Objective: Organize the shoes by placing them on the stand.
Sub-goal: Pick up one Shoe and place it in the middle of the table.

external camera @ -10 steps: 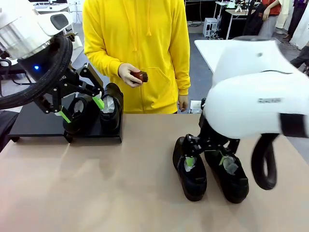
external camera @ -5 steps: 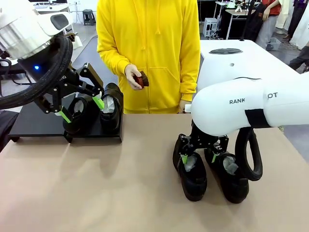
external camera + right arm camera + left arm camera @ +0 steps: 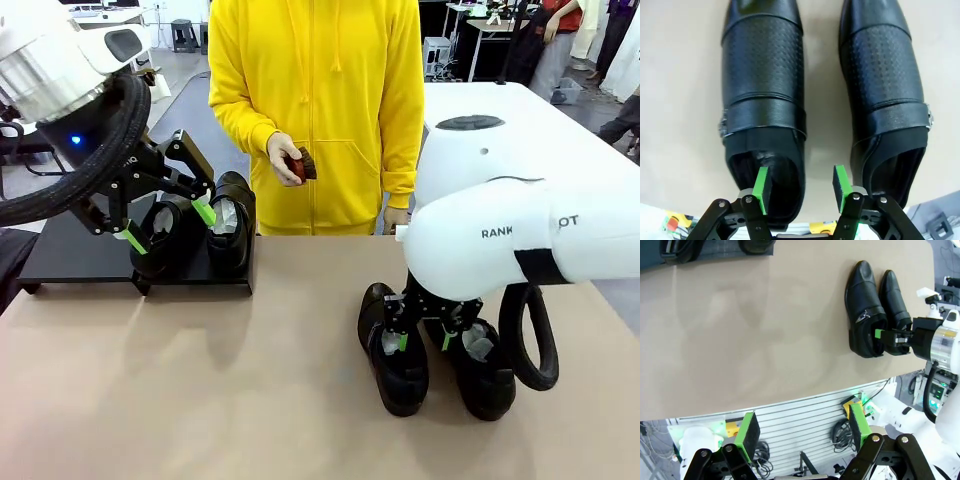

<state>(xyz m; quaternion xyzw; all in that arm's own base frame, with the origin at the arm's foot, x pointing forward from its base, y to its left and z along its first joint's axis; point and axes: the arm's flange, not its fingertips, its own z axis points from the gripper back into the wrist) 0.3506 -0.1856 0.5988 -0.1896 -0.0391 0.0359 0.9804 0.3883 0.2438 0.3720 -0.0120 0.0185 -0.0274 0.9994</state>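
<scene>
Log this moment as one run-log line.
stand: holds shoe pair | table: second pair | left gripper: open, by stand | right gripper: open, fingers straddling side wall of one table shoe | person's hand: holding brush

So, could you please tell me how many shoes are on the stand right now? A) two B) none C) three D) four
A: two shoes sit on the stand, while the other pair is on the table under the right gripper.
</scene>
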